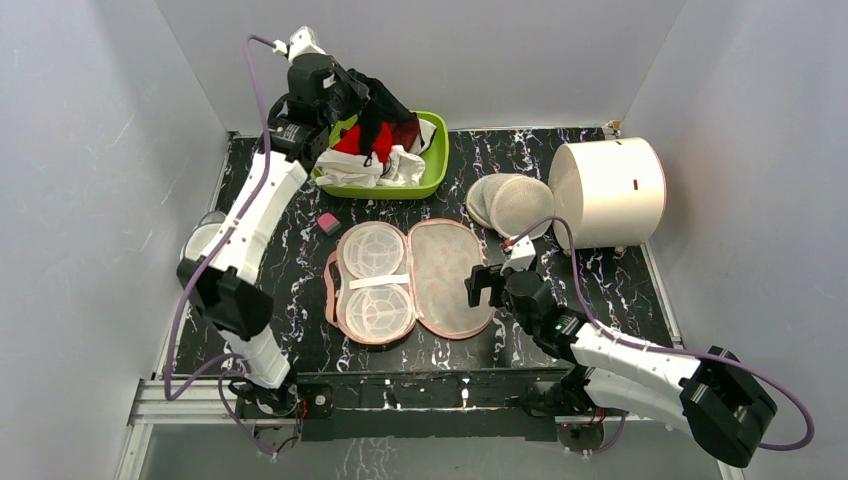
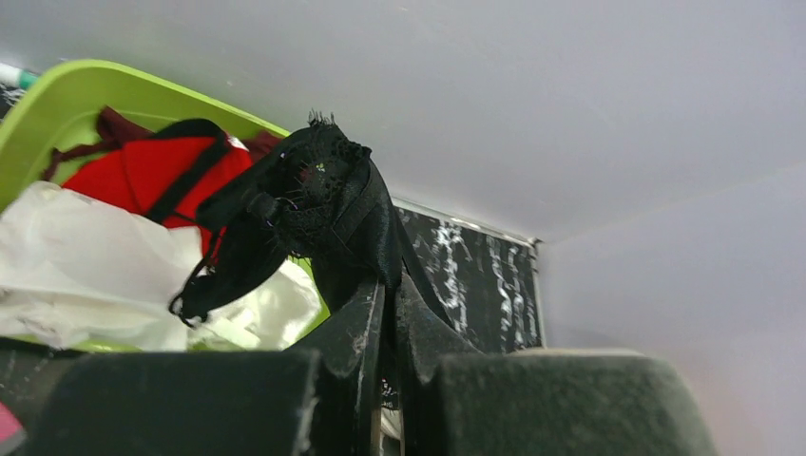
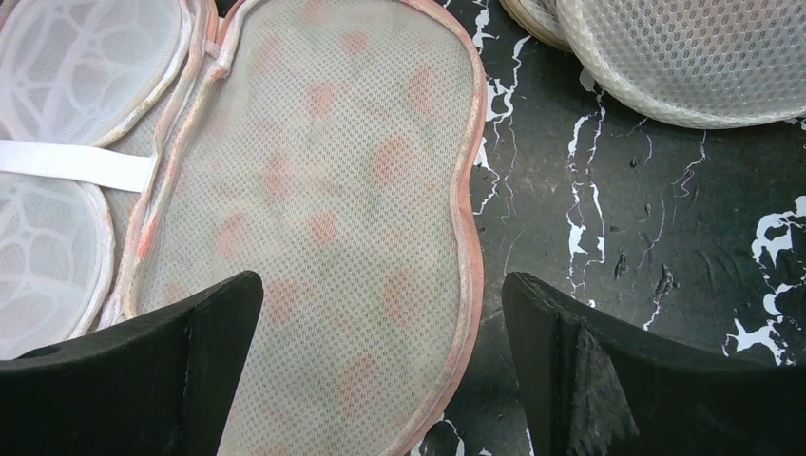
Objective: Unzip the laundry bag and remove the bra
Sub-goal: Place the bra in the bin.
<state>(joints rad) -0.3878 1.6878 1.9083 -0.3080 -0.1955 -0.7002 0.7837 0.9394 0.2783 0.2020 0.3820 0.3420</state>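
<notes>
The laundry bag (image 1: 415, 280) lies opened flat in the middle of the table, white mesh lining up, pink zipper edging around both halves. Its right half takes up the middle of the right wrist view (image 3: 333, 190). My left gripper (image 1: 352, 100) is shut on the black bra (image 1: 380, 112) and holds it in the air over the green basket (image 1: 435, 170). In the left wrist view the bra (image 2: 323, 204) hangs bunched from the closed fingertips (image 2: 356, 328). My right gripper (image 1: 478, 285) is open and empty, hovering over the bag's right edge; it also shows in the right wrist view (image 3: 380, 304).
The green basket holds red (image 1: 362, 140) and white (image 1: 375, 168) clothes. Round white mesh domes (image 1: 510, 203) lie right of it, beside a white cylinder (image 1: 608, 192) on its side. A small pink-and-grey block (image 1: 328, 223) lies left of the bag.
</notes>
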